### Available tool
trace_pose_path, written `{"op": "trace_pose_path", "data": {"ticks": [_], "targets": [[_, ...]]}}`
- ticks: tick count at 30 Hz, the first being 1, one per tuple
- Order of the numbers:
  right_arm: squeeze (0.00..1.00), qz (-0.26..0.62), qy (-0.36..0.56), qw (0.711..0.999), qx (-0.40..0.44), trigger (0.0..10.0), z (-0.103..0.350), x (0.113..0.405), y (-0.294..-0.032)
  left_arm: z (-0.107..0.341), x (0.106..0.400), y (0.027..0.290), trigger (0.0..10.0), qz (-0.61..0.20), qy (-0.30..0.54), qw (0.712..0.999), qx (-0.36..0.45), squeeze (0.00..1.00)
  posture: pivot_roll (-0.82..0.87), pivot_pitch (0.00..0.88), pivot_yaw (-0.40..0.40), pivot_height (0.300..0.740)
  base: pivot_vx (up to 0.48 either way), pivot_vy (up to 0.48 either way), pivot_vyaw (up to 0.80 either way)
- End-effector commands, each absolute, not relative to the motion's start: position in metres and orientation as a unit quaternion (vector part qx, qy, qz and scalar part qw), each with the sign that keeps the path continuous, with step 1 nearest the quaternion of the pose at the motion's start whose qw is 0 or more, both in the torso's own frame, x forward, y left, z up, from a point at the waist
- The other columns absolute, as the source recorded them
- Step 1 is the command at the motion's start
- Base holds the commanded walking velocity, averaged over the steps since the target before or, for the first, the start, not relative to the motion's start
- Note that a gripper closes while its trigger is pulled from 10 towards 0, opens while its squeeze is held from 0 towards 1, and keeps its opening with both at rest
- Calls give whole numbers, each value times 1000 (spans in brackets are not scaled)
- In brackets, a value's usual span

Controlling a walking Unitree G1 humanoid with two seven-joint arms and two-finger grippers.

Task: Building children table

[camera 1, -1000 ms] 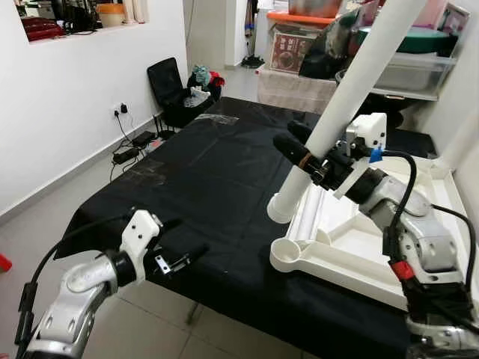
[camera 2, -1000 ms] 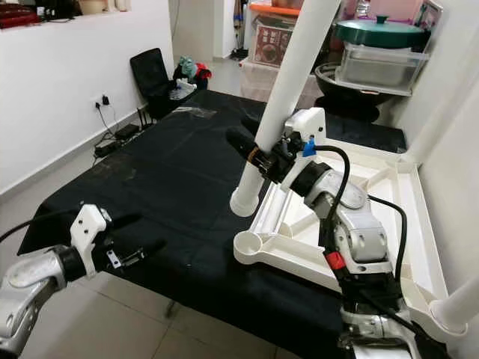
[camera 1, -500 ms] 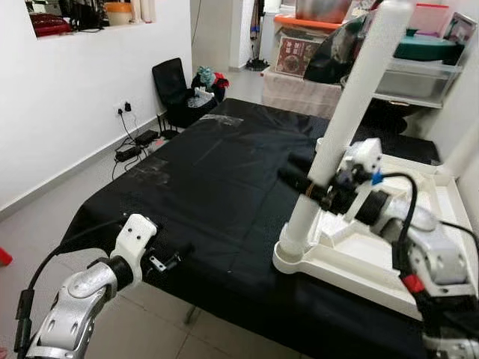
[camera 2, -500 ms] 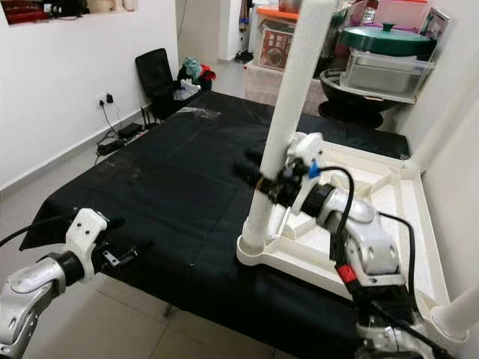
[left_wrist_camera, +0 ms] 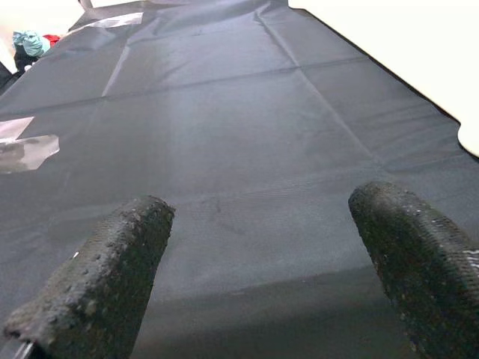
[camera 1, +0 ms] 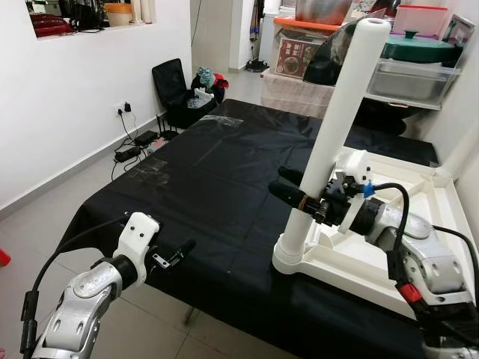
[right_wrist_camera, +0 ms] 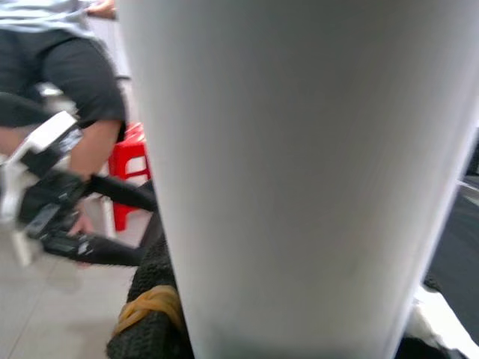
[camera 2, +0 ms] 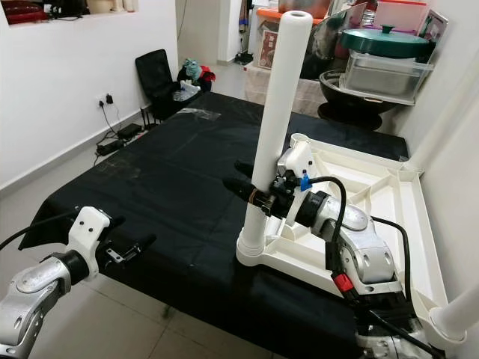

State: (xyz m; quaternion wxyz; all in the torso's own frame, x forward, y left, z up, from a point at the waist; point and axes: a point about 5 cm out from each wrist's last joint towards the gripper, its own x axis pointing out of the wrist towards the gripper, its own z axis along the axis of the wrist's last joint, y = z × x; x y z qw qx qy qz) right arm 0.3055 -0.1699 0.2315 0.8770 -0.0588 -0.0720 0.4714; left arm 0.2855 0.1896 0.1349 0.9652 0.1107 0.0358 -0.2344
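The wide black cloth covering the table (camera 1: 202, 172) lies bare across its left and far stretches, open room for a gripper to pass. On its right side the upturned white plastic tabletop (camera 1: 419, 224) takes up the surface, and the tall white cylindrical table leg (camera 2: 275, 112) stands upright in the near corner socket, blocking the way there. The right gripper (camera 2: 251, 191), clamped on that leg, juts over the cloth. The left gripper (camera 1: 176, 253) hovers, fingers apart, at the near edge, apparently just clear of the cloth.
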Motion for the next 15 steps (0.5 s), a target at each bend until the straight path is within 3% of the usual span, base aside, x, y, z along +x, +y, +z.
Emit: {"op": "trace_pose_path", "data": {"ticks": [1,9,15], "targets": [[0,504,-39,862,-47,0,221,302,-165,132,285,185,10000,-239,43,964,104,0,77,0,-100,740,0,0,0],[0,617,-13,786,-42,0,220,303,-145,131,282,182,10000,-236,44,965,101,0,118,0,-135,740,0,0,0],[0,641,-5,766,-39,0,213,308,-129,130,280,184,10000,-230,47,967,101,0,136,0,-146,740,0,0,0]]}}
